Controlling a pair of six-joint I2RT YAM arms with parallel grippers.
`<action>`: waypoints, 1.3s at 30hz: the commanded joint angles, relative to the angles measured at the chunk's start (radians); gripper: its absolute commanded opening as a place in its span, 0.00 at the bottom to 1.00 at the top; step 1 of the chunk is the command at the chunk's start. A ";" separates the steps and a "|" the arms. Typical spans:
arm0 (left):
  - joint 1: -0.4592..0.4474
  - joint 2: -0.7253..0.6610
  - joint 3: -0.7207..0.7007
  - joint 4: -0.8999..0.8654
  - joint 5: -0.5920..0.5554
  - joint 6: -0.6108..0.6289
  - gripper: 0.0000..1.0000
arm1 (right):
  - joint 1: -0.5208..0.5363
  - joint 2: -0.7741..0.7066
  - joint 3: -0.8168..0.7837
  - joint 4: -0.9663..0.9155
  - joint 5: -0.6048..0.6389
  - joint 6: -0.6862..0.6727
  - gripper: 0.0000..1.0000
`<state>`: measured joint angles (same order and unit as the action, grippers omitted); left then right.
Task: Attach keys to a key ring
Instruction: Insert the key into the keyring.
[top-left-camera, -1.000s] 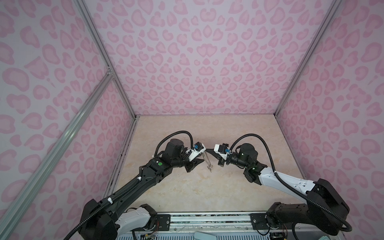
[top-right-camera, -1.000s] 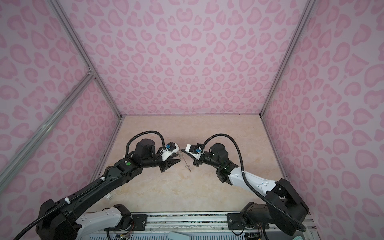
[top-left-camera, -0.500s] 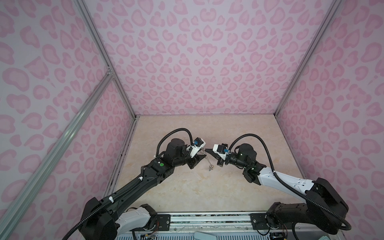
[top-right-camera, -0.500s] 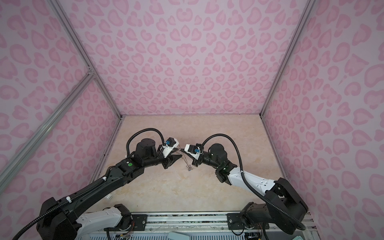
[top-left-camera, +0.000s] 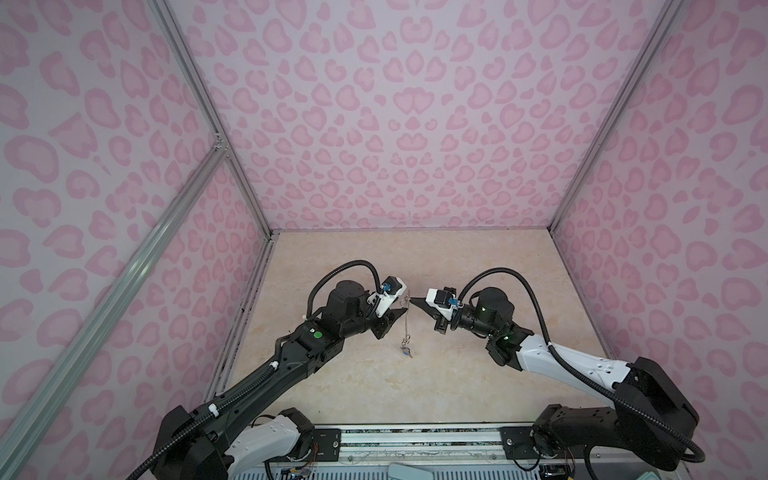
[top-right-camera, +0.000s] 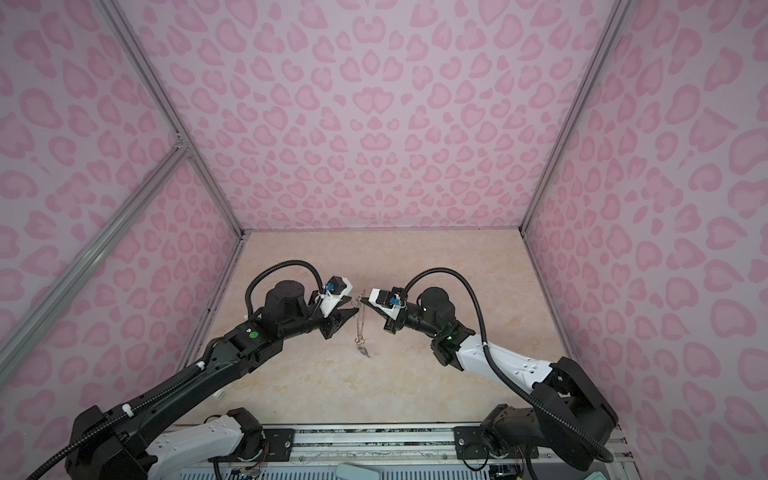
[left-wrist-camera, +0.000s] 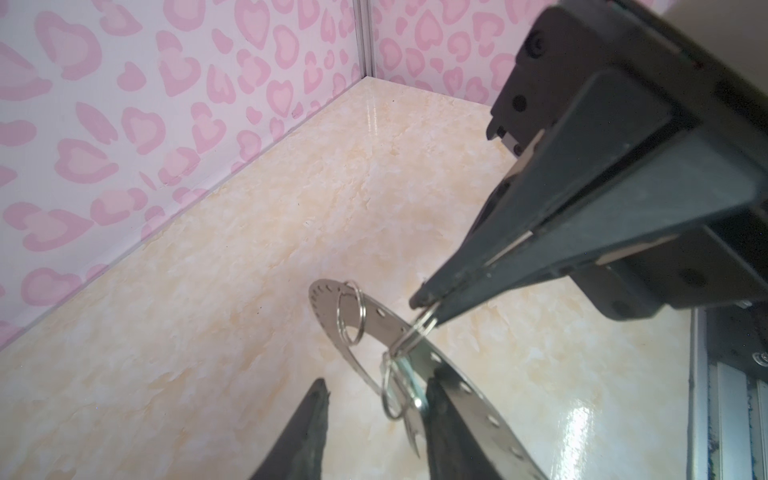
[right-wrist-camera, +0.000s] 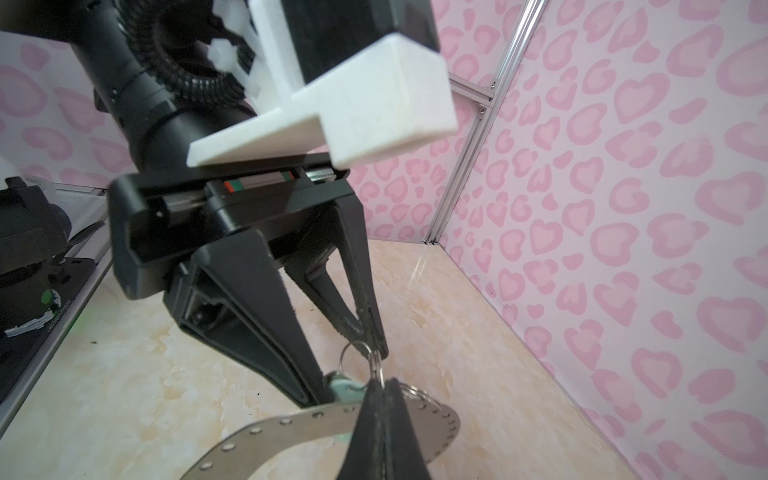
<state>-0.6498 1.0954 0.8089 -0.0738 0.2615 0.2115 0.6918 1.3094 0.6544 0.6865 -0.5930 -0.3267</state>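
Observation:
The key ring (left-wrist-camera: 376, 318), a flat grey disc with small rim holes, hangs above the floor between my two arms; it is edge-on in both top views (top-left-camera: 405, 322). My right gripper (right-wrist-camera: 380, 384) is shut on a small wire loop (left-wrist-camera: 411, 334) threaded through the disc's rim. My left gripper (left-wrist-camera: 376, 390) is open, its fingers (left-wrist-camera: 318, 409) on either side of another wire loop and a mint green key (right-wrist-camera: 345, 386). A blue key (top-left-camera: 408, 352) dangles from the bottom of the disc. Another empty loop (left-wrist-camera: 351, 316) sits on the rim.
The cell has a pale marble floor (top-left-camera: 478, 257) and pink heart-patterned walls with aluminium posts (top-left-camera: 582, 166) at the corners. Both arm bases sit on a rail (top-left-camera: 415, 440) at the front edge. The two wrists (top-right-camera: 320, 307) nearly meet at mid floor.
My left gripper's jaws have opened somewhat and the left wrist has shifted slightly up and back. The right gripper has stayed shut on the loop, and the disc has swung from a slant to hang straight down.

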 joint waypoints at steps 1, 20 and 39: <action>-0.001 -0.009 -0.001 0.023 -0.015 -0.013 0.43 | 0.000 -0.007 -0.001 0.025 0.025 -0.008 0.00; -0.007 0.018 0.021 0.008 0.030 0.019 0.06 | -0.003 -0.004 0.001 0.053 -0.027 0.002 0.00; 0.032 0.095 0.117 -0.205 0.341 0.134 0.03 | -0.038 0.019 -0.040 0.254 -0.187 0.132 0.00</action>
<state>-0.6197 1.1805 0.9077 -0.2096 0.5259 0.3046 0.6533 1.3201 0.6098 0.8494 -0.7418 -0.2199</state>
